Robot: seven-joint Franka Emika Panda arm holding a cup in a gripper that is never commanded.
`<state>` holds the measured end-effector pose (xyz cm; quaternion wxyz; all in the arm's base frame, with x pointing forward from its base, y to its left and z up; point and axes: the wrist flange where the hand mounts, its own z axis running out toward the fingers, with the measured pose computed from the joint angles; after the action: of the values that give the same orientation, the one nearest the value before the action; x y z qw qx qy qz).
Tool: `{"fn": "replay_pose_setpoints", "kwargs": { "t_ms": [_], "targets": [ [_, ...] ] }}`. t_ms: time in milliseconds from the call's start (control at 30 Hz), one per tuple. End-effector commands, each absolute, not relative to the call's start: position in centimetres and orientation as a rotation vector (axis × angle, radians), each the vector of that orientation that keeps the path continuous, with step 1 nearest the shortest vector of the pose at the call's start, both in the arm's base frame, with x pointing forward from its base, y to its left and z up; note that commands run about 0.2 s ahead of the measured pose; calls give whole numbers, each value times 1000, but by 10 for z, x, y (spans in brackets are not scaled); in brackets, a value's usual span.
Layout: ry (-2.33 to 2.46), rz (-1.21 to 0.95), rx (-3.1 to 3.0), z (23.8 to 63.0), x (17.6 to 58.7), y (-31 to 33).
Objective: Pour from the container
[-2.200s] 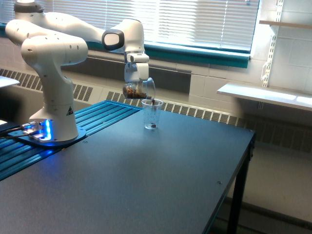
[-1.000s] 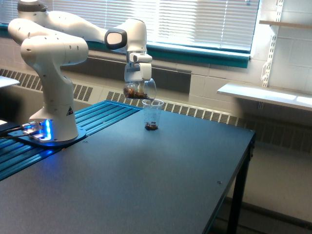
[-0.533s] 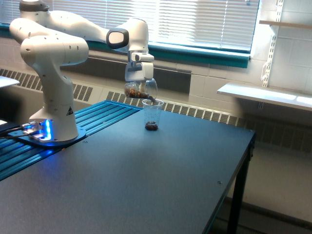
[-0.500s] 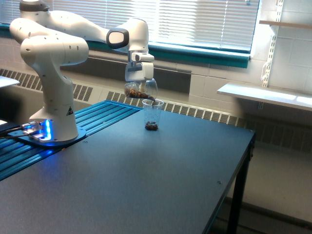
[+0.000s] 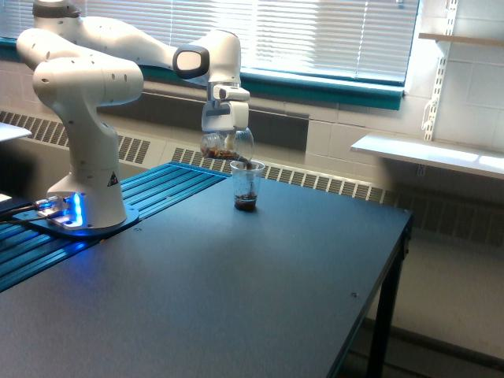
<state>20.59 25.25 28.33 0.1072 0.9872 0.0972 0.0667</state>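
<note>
Clear and bulbous, the container (image 5: pixel 227 145) hangs in your pincer (image 5: pixel 224 134), which is pinching it from above; you can see it tipped over toward the exterior view's right, its mouth just above the rim of the tapered cup (image 5: pixel 246 186). Brown contents (image 5: pixel 217 149) sit in the low side of the container, and a dark bit shows right at the cup's rim. You have a layer of the same brown material (image 5: pixel 246 204) in the bottom of the tapered cup, which stands upright on the dark tabletop (image 5: pixel 236 299). Your white arm (image 5: pixel 87 102) rises from its base (image 5: pixel 75 216), lit blue, at the exterior view's left, with window blinds (image 5: pixel 315 31) behind.
</note>
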Motion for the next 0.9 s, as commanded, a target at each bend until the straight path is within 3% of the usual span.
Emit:
{"fn": "replay_pose_setpoints", "kwargs": {
  "t_ms": [33, 900],
  "targets": [
    [316, 172, 2896, 282, 206, 255],
    [356, 116, 2880, 281, 212, 262]
  ]
}}
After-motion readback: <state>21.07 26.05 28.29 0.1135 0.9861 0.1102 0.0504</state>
